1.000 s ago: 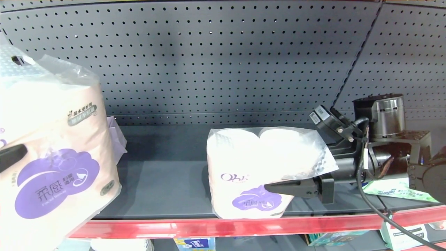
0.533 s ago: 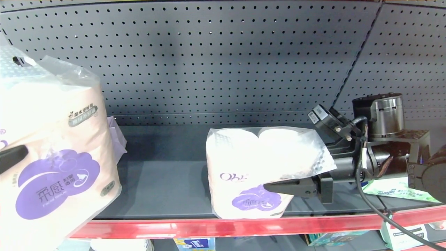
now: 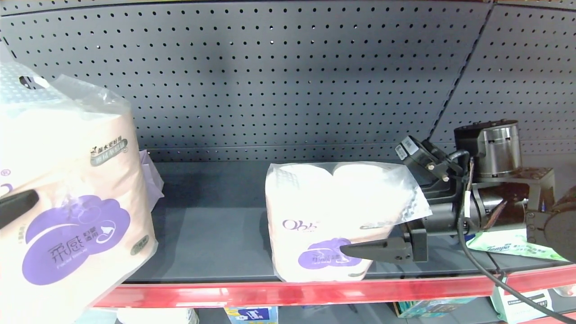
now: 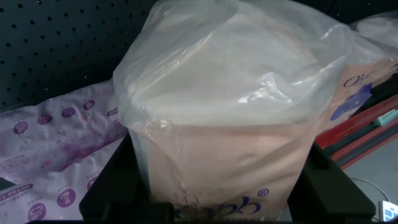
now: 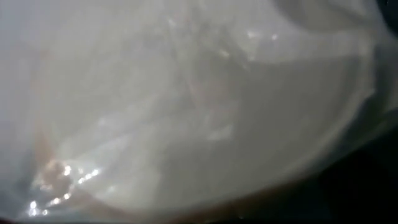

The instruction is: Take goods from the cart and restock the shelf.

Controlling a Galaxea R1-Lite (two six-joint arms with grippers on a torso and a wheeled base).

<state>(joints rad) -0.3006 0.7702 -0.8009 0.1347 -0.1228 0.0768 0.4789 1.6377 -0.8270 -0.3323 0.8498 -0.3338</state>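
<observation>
A large toilet paper pack (image 3: pixel 67 198) in pink and purple wrap hangs at the far left, in front of the shelf. My left gripper (image 4: pixel 224 193) is shut on it, with one black finger (image 3: pixel 18 206) across its front. A second toilet paper pack (image 3: pixel 315 211) stands on the grey shelf board (image 3: pixel 211 234), near the red front edge. My right gripper (image 3: pixel 344 225) reaches in from the right and straddles this pack. Its near finger (image 3: pixel 378 251) stands a little off the wrap and the far one is hidden behind. Crinkled plastic (image 5: pixel 199 112) lies close before the right wrist camera.
Flat purple-patterned packs (image 3: pixel 150 180) lie on the shelf behind the left pack. A green tissue pack (image 3: pixel 508 245) lies under my right arm. The pegboard back wall (image 3: pixel 288 81) closes the shelf. Free board lies between the two paper packs. Boxes (image 3: pixel 252 315) sit on the shelf below.
The right gripper's near finger has slid outward, away from the pack on the shelf, and the arm has shifted slightly left. The left pack has barely drifted.
</observation>
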